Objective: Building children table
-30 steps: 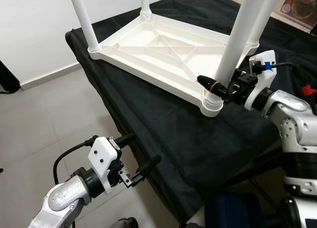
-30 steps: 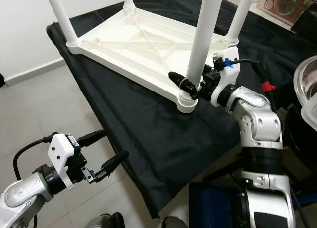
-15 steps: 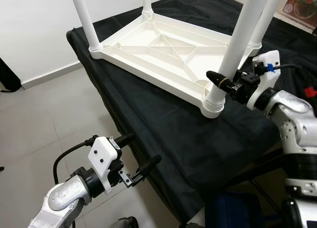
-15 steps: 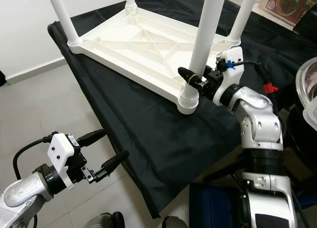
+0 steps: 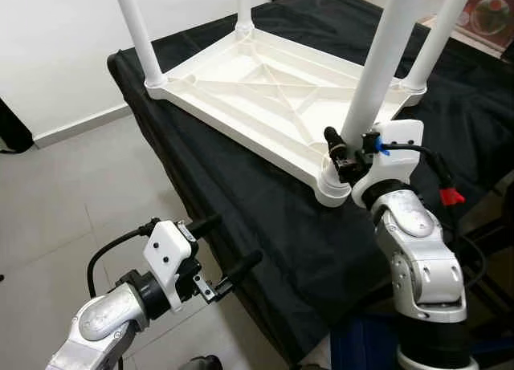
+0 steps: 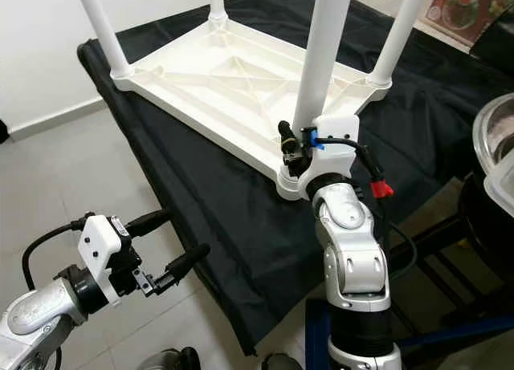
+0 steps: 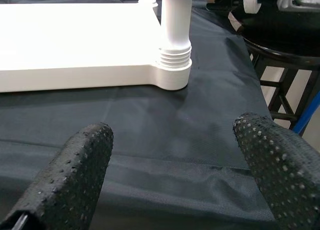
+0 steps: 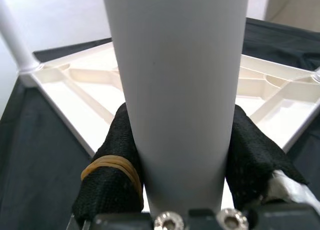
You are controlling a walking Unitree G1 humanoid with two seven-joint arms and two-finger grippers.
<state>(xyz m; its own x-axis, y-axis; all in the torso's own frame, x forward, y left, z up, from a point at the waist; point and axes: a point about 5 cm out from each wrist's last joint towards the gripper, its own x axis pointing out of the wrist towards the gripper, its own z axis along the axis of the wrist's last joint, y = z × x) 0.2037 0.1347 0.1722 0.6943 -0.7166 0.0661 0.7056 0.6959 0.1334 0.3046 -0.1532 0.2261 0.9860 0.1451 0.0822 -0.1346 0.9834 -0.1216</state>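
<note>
Item: white plastic children's table (image 5: 265, 89), upside down on a bench (image 5: 241, 201) draped in black cloth. Tabletop face-down, ribbed underside up, four white legs pointing upward from the corner sockets.

Near leg (image 5: 377, 69): seated in the corner socket (image 5: 333, 181) closest to the robot, at the bench-edge side of the table. Right gripper (image 5: 347, 149) clamped on this leg just above the socket; in the right wrist view the two black fingers (image 8: 112, 165) press against opposite sides of the white tube, one finger wearing a tan rubber band (image 8: 112, 165).

Remaining legs: far-left leg (image 5: 136, 33), rear leg (image 5: 243, 5) and far-right leg (image 5: 434, 41), each upright in its own corner.

Left gripper (image 5: 221, 262): held low beside the bench's front edge, above the grey tiled floor (image 5: 56, 217), well apart from the table. Fingers (image 7: 75, 175) spread wide, nothing between them; the left wrist view looks across the black cloth toward the near corner socket.

Surroundings: white wall (image 5: 56, 41) behind the bench; a metal bowl (image 6: 494, 137) at the right edge of the right eye view.
</note>
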